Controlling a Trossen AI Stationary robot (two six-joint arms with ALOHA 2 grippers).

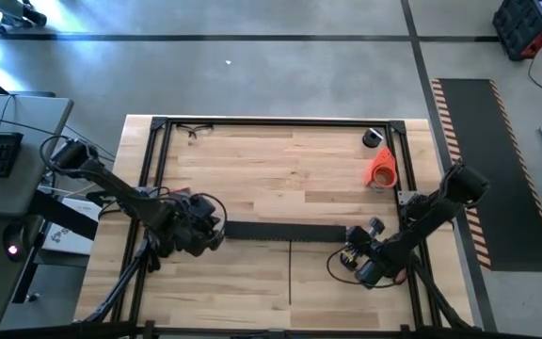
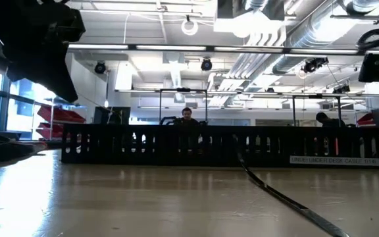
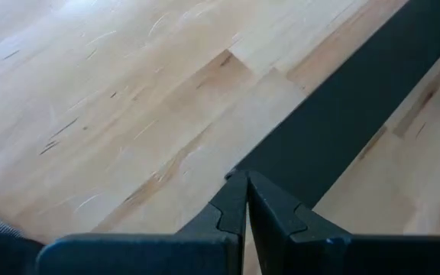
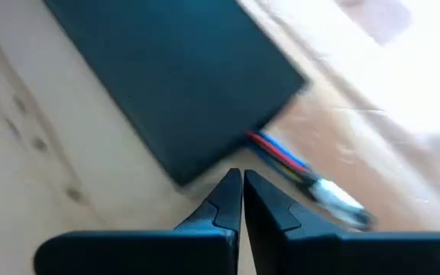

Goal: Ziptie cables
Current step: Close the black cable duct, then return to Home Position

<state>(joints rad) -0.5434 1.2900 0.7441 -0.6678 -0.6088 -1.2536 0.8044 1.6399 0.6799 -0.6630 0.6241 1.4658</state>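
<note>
The long black slotted channel bar [image 1: 285,231] lies flat across the table's middle and stands as a low wall in the low view [image 2: 219,143]. Thin red and blue wires [image 4: 277,154] with a whitish end [image 4: 334,198] lie on the wood at the bar's right end [image 4: 182,92]. No purple or brown wires show. My left gripper [image 1: 213,232] [image 3: 245,177] is shut and hangs over the bar's left end [image 3: 334,114]. My right gripper [image 1: 358,243] [image 4: 241,176] is shut, just off the bar's right end. The low view shows both arms raised above the table.
A flat black strip [image 1: 290,273] [image 2: 275,194] runs from the bar toward the table's near edge. An orange object [image 1: 381,168] and a small dark one [image 1: 373,138] sit at the far right, and a thin dark wire [image 1: 194,130] at the far left. A black frame [image 1: 280,121] rims the table.
</note>
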